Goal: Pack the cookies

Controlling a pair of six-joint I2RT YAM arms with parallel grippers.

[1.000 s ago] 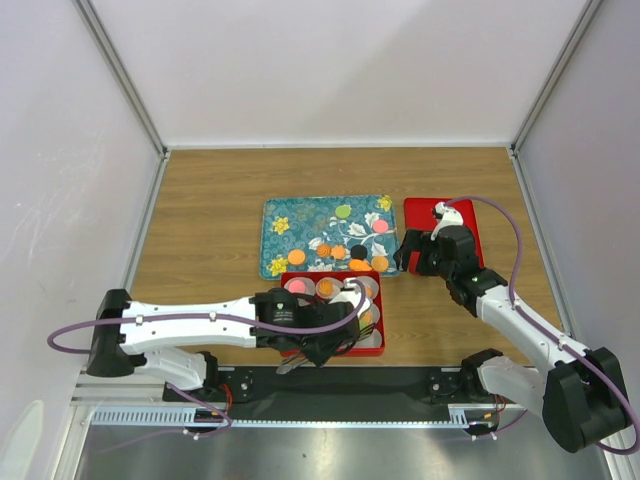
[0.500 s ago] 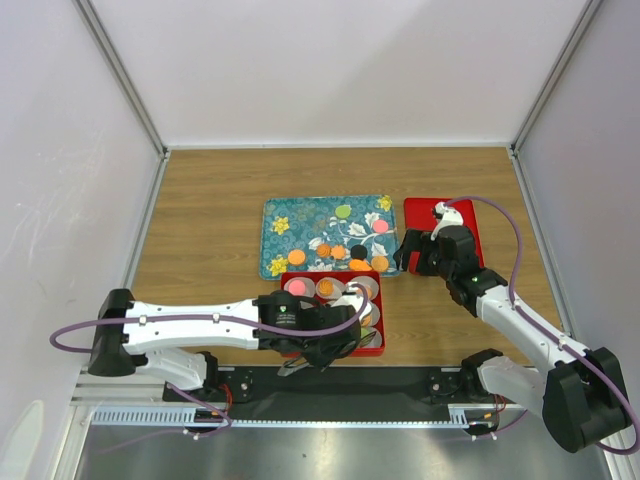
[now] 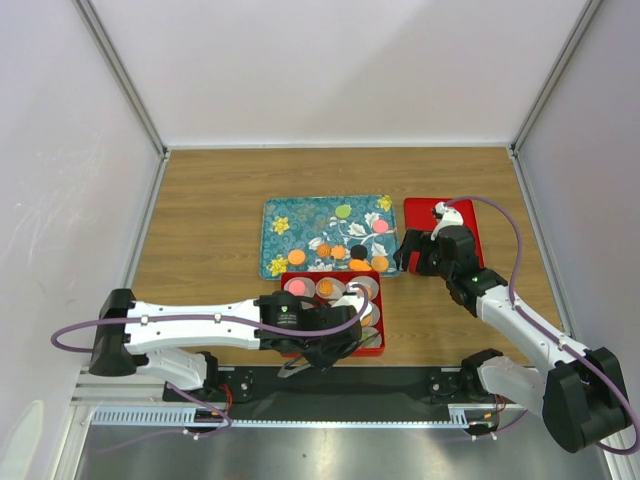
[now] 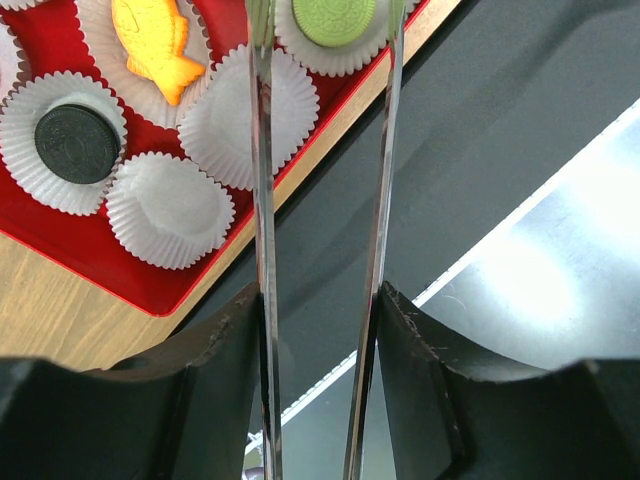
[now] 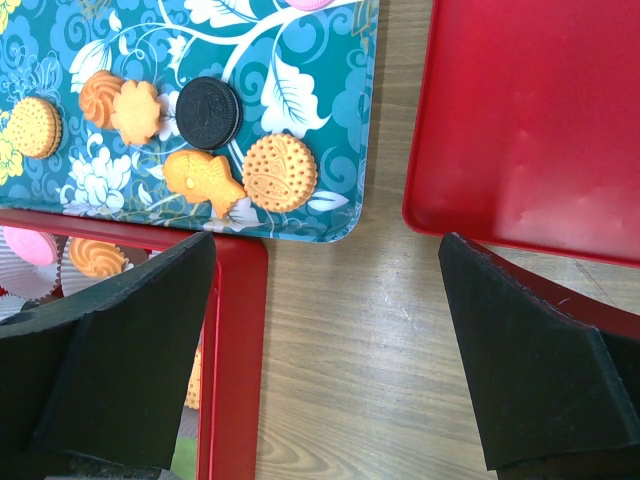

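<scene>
My left gripper (image 4: 322, 300) is half open on a pair of metal tongs (image 4: 262, 200), one blade against each finger. The tong tips stand apart on either side of a green cookie (image 4: 333, 18) that lies in a white paper cup in the red box (image 4: 60, 250). A black cookie (image 4: 76, 143) and an orange fish cookie (image 4: 160, 40) lie in other cups. More cookies (image 5: 279, 171) lie on the teal tray (image 5: 330, 120). My right gripper (image 5: 325, 245) hangs open over bare wood beside the tray.
The red box (image 3: 384, 335) sits at the table's near edge, just in front of the teal tray (image 3: 275, 245). A red lid (image 3: 420, 212) lies to the right of the tray, partly under my right arm. Black base rail runs along the front.
The left jaws have widened a little and the tong blades have spread apart. The right arm has not moved.
</scene>
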